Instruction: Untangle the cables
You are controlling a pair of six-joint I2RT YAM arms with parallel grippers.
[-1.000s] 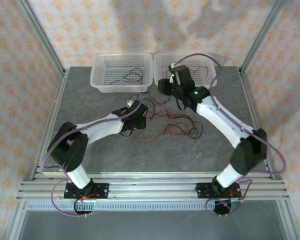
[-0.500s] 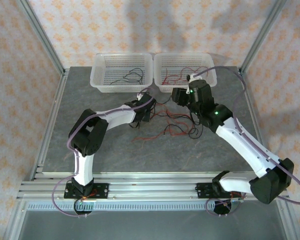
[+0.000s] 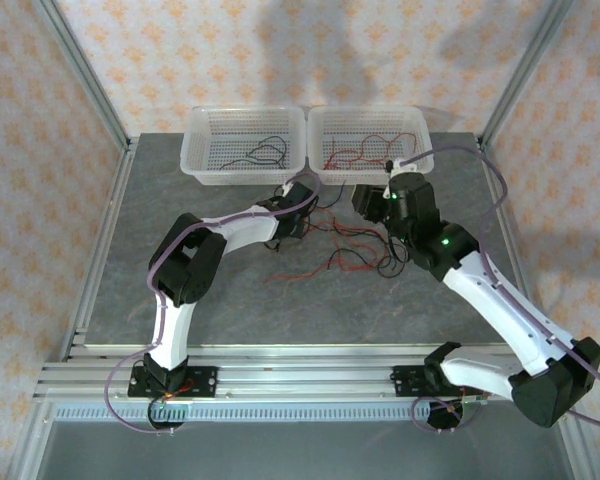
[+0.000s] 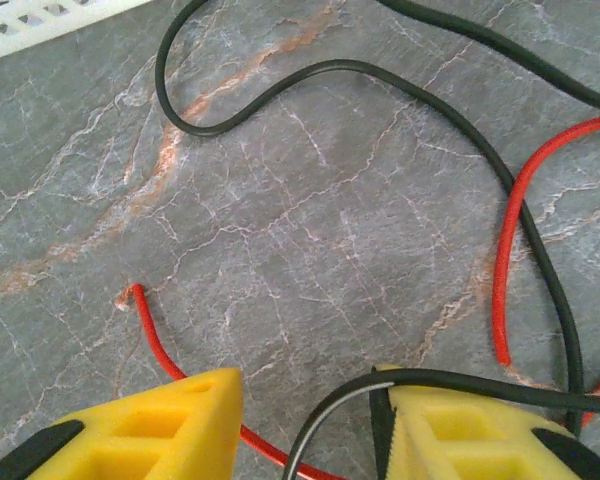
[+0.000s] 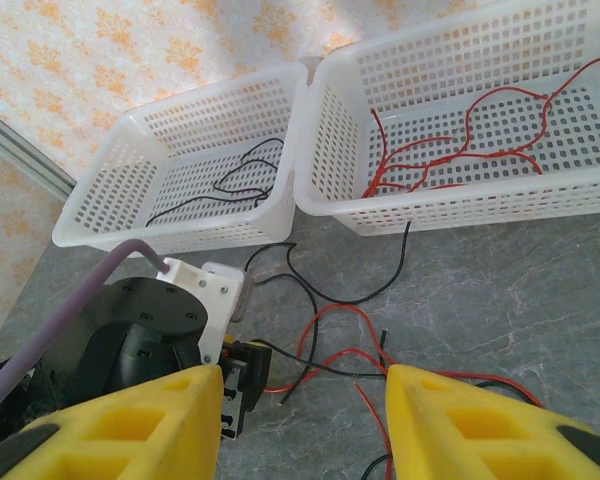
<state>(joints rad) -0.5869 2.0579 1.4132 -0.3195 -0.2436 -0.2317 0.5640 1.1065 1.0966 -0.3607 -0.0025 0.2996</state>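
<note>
Grey marbled tabletop (image 3: 230, 300), bearing two white perforated plastic baskets side by side at its far edge. Thin black wires (image 3: 262, 152) are coiled in the left basket (image 3: 242, 177), and thin red wires (image 3: 352, 155) are laid in the right basket (image 3: 370, 110).

The left gripper (image 4: 305, 425) is held low over the table just in front of the baskets, with its yellow foam pads (image 4: 140, 430) set apart. A black wire is seen running across the gap and over the edge of one pad, and a red wire passes beneath the other, but nothing appears to be clamped. The right gripper (image 5: 300, 420) is raised above the table, its jaws wide apart and nothing between them.

The tangle of loose red and black cables (image 3: 352, 262) is spread on the table between the two grippers and a little nearer the arms' bases.

The wires are judged to be very light, limp and springy. Neighbours are likely to be dragged along at crossings, and a fine wire may slip from a loose pinch. A hold is best taken on a free stretch or near a free end, such as the red tip (image 4: 135, 292), clear of any crossing.
</note>
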